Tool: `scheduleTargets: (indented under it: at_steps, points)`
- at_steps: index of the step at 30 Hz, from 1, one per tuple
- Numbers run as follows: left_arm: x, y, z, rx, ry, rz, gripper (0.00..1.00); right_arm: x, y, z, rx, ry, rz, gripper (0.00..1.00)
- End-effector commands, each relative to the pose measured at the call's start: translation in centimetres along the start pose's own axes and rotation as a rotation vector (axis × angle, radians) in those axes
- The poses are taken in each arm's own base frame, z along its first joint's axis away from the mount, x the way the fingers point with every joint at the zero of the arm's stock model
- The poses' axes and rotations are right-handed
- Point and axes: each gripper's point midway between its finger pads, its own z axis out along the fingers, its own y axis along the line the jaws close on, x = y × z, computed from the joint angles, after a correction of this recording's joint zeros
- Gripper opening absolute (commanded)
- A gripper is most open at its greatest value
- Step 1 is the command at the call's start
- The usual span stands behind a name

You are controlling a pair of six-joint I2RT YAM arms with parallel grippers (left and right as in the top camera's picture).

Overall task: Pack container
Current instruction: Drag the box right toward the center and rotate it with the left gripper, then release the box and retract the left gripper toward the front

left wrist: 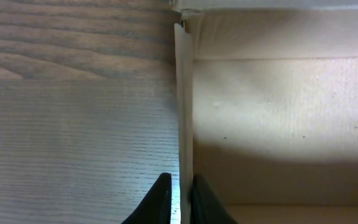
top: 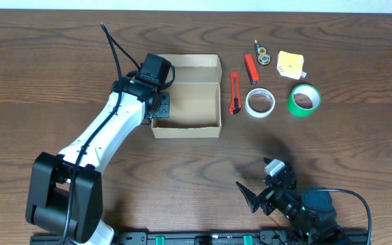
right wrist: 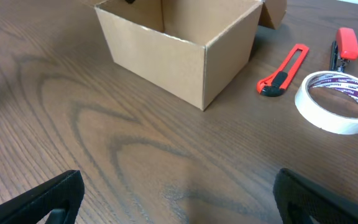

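Tan cardboard container [top: 190, 102], lid flap open, on wooden worktop [top: 46, 61]; left claw [top: 157, 113] clamped on its wall.
The container sits at the centre-rear of the worktop, with nothing visible inside. The left claw pinches the container's left side wall, one finger inside and one outside. The right claw [top: 258, 196] has its fingers wide apart and holds nothing, near the front edge and well apart from the container. Beside the container on the right: red box cutter [top: 235, 92], white tape roll [top: 259, 103], green tape roll [top: 303, 100].
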Motion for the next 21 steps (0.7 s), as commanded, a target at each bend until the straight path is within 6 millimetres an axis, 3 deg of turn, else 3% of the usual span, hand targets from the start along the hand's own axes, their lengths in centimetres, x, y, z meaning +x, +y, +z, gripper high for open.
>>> scheduleTargets:
  at_steps: [1, 17, 19, 21]
  points:
    - [-0.04, 0.78, 0.15, -0.032, -0.002, 0.004, 0.08, 0.04, 0.28, 0.02, -0.014, -0.002, -0.001, 0.99]
    - [-0.50, 0.66, 0.15, -0.027, -0.023, -0.099, 0.06, 0.04, 0.28, 0.02, -0.014, -0.002, -0.001, 0.99]
    - [-0.55, 0.66, 0.15, -0.027, -0.024, -0.100, 0.15, 0.04, 0.28, 0.02, -0.014, -0.002, -0.001, 0.99]
    - [-0.55, 0.65, 0.15, -0.026, -0.024, -0.099, 0.43, 0.04, 0.28, 0.02, -0.014, -0.002, -0.001, 0.99]
